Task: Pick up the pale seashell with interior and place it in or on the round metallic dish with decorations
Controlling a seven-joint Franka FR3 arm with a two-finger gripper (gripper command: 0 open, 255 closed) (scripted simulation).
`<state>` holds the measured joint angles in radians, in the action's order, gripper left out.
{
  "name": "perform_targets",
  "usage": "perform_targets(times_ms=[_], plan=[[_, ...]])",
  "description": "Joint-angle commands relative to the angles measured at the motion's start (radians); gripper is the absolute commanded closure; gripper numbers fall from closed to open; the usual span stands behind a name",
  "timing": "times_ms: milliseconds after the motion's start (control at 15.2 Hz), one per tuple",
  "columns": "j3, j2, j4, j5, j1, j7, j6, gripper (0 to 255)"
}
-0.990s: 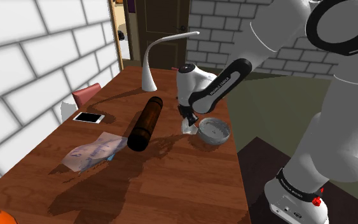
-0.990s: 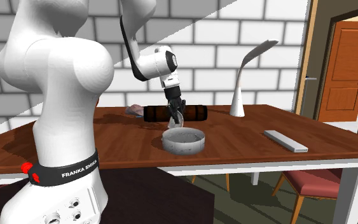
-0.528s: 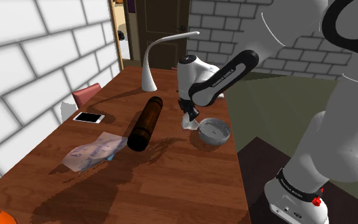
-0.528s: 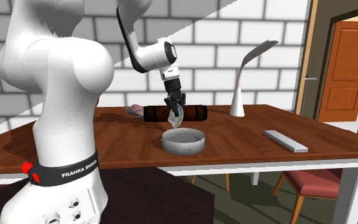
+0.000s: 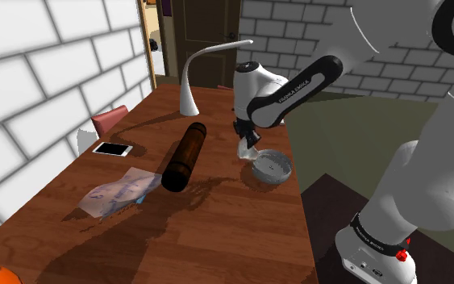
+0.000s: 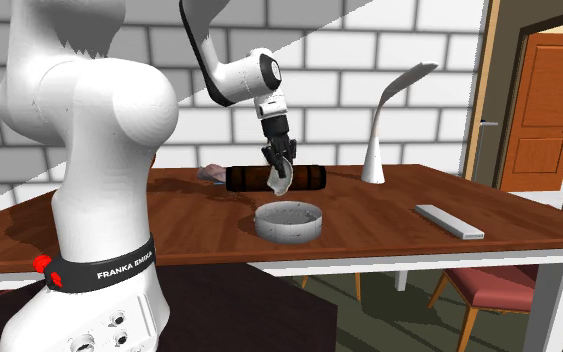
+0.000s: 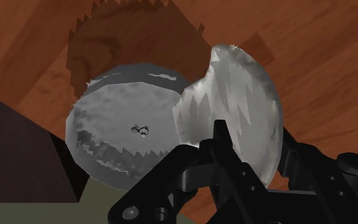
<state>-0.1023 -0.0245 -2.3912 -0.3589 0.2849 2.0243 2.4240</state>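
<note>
**Shoulder view: shell held in the air beside the dish**

In the shoulder view the white arm's forearm runs from the upper right of the frame down toward the centre. Its wrist is bent so that the black two-finger gripper (image 5: 249,146) points down at the brown wooden table (image 5: 217,234). The fingers are clamped on the pale, fan-shaped seashell with a grey interior (image 5: 247,150), which hangs off the table, just left of the round grey metallic dish (image 5: 272,169). The dish stands right of centre, close to the table's right edge.

The second exterior view has the stand and the arm's lower links filling the left of the frame. The forearm arcs in from the top, and the hand drops almost straight down at centre. There the shell sits clear of the dish's rim, behind the dish.

In the wrist view the fingers grip the shell by its lower edge. Its ribbed hollow faces the camera, and the dish lies beyond and beside it.

A dark brown cylinder (image 5: 183,157) lies left of the dish. A white curved desk lamp (image 5: 189,95) stands further up the table. A white smartphone (image 5: 112,149) and a crumpled bluish packet (image 5: 120,192) lie toward the left.
</note>
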Motion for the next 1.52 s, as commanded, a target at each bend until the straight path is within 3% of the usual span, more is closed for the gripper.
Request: perform_targets(times_ms=[0, 462, 990, 1452], plan=[[-0.020, 0.039, -0.056, -0.014, -0.020, -0.024, 0.024, 255], [-0.114, 0.138, -0.233, -0.096, -0.113, -0.121, 0.135, 255], [-0.120, 0.016, -0.242, -0.152, -0.124, -0.059, 0.263, 255], [-0.121, 0.016, -0.242, -0.152, -0.123, -0.059, 0.263, 255]])
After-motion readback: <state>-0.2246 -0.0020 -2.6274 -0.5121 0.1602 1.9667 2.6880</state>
